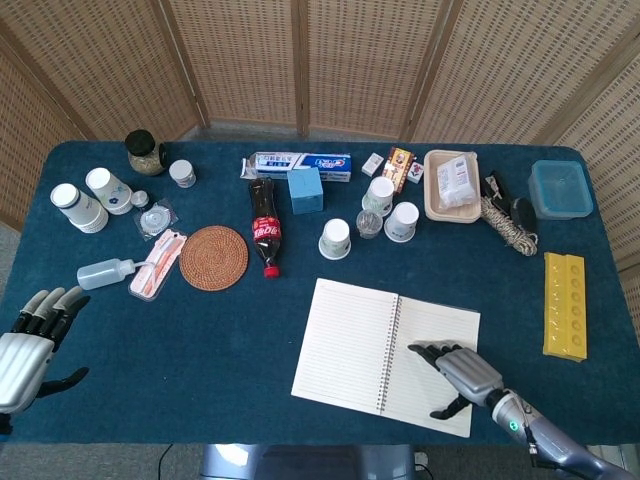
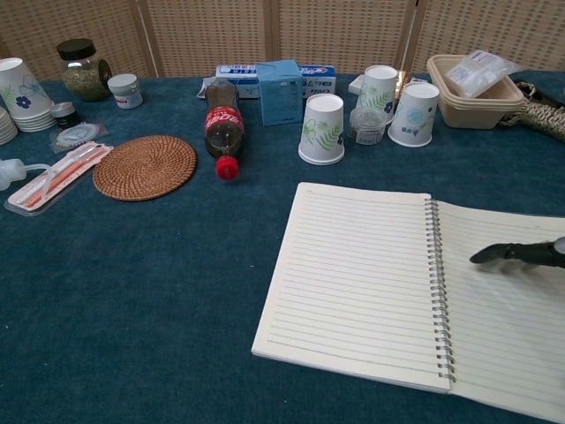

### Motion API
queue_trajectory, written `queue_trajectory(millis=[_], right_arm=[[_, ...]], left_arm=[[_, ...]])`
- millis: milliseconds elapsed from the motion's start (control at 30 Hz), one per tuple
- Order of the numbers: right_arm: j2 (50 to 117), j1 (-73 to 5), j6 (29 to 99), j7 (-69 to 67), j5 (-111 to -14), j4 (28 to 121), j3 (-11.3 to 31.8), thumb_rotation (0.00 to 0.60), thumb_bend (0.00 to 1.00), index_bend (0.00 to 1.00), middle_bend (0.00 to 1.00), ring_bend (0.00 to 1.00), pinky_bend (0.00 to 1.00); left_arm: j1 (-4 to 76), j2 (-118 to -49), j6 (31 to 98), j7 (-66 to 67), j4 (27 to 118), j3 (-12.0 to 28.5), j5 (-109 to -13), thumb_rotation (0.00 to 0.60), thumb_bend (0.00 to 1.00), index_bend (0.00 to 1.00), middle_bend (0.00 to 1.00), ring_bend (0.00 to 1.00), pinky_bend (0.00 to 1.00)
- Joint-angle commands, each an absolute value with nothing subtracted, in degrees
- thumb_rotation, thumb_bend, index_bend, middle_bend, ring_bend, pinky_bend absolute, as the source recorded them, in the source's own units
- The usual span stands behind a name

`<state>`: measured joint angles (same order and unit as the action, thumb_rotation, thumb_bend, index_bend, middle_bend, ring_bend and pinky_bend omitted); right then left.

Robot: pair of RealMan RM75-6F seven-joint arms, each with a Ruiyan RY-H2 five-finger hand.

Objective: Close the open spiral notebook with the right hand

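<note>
A white lined notebook (image 1: 385,354) lies on dark blue cloth (image 1: 200,340) near a brown woven coaster (image 1: 213,257).

The right hand (image 1: 464,372) lies palm down, fingers (image 2: 503,253) stretched forward and thumb splayed to the side, its forearm (image 1: 545,440) running off toward the lower right. The left hand (image 1: 28,345) sits at the far left, fingers apart and pointing up, holding nothing

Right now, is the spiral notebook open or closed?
Open: the spiral notebook lies flat, both lined pages showing, right hand over its right page.
</note>
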<state>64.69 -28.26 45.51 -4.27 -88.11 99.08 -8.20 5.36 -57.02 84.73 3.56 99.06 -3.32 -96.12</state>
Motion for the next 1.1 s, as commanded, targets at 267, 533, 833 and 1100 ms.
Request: queue_trajectory(millis=[267, 533, 833, 1100], right_arm=[[61.91, -25.49, 49.77, -6.98, -92.40, 98.25, -11.89, 0.459, 0.09, 0.01, 0.16, 0.13, 0.34], [60.37, -24.33, 52.72, -8.33, -94.74, 98.95, -12.94, 0.425, 0.10, 0.02, 0.14, 0.13, 0.36], [61.56, -20.64, 62.94, -7.15, -100.48, 96.48, -12.82, 0.368, 0.17, 0.00, 0.00, 0.06, 0.25], [67.62, -14.31, 75.30, -5.71, -105.79, 85.56, -13.23, 0.418, 0.19, 0.00, 0.00, 0.00, 0.12]], left_arm=[[5.65, -57.47, 84.19, 4.19, 99.24, -3.29, -96.15, 0.600, 0.07, 0.00, 0.00, 0.00, 0.04], [5.83, -57.70, 84.00, 4.42, 99.39, -3.24, -96.18, 0.600, 0.07, 0.00, 0.00, 0.00, 0.04], [5.78, -57.73, 84.08, 4.19, 99.13, -3.24, -96.03, 0.600, 0.07, 0.00, 0.00, 0.00, 0.04], [5.94, -57.61, 84.03, 3.83, 98.79, -3.11, -95.96, 0.600, 0.07, 0.00, 0.00, 0.00, 0.04]])
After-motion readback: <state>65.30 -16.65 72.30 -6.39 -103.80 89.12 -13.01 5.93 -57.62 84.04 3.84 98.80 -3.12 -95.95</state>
